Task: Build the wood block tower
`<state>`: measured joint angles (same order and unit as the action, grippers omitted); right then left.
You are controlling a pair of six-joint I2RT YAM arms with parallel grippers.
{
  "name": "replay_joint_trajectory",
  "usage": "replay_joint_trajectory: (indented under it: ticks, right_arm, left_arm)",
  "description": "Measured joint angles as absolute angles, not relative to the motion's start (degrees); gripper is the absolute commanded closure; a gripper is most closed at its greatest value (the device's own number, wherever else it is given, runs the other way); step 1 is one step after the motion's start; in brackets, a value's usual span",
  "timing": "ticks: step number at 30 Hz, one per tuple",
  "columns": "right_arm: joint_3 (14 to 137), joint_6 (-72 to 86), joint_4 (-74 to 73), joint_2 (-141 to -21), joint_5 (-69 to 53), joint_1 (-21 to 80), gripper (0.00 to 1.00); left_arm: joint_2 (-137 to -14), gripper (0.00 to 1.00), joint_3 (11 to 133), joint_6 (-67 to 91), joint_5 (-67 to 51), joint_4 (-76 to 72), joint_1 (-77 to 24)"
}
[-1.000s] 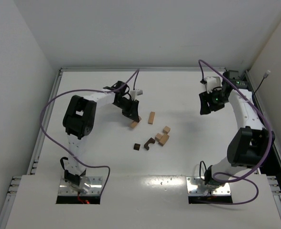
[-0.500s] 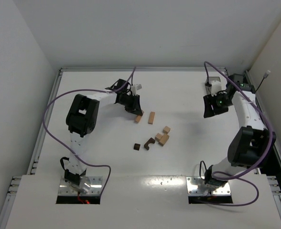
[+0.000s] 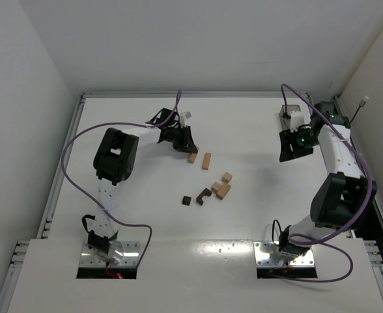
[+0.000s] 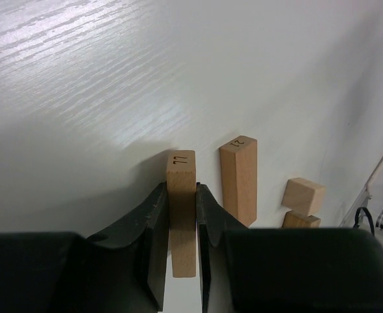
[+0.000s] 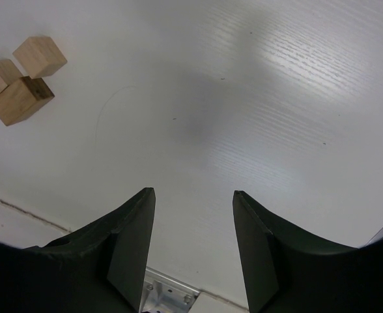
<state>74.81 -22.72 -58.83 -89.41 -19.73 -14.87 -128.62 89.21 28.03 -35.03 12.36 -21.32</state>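
Wood blocks for the tower lie loose near the middle of the worktop (image 3: 133,215); nothing is stacked yet. The left tool (image 4: 181,189) is clamped on one long tan block (image 4: 181,168), whose long axis runs straight out from between the fingers. Whether its far end rests on the worktop I cannot tell.

Just to its right, apart and roughly parallel, lies a second long tan block (image 4: 238,176). The other pieces sit nearer the arm bases, the tan ones to the right of that pair. Three tan blocks (image 3: 223,190) are bunched close together, with a dark arch (image 3: 204,195) just beside them and a small dark block (image 3: 186,200) next to that.

That makes five tan pieces and two dark, seven in all.

The right tool (image 5: 193,193) hangs with its jaws apart and nothing between them, well off toward the right edge. The left arm is much nearer to every piece, so the coming placement looks to be its job.
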Motion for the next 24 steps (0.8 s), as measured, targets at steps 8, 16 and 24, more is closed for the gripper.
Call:
replay_joint_trajectory:
  ticks: [8,16,24]
  right_arm:
    - [74.8,-22.7,-59.2,-89.4,-19.7,-14.9,0.52]
    - [74.8,-22.7,-59.2,-89.4,-19.7,-14.9,0.52]
    - [74.8,-22.7,-59.2,-89.4,-19.7,-14.9,0.52]
  left_arm:
    - [-127.9,1.0,84.6,31.8,-38.3,6.7,-21.4]
    - [-126.7,0.65,82.2,33.4,-38.4,5.6,-21.6]
    - [-124.8,0.49,82.1,32.9,-36.6,5.9,-22.1]
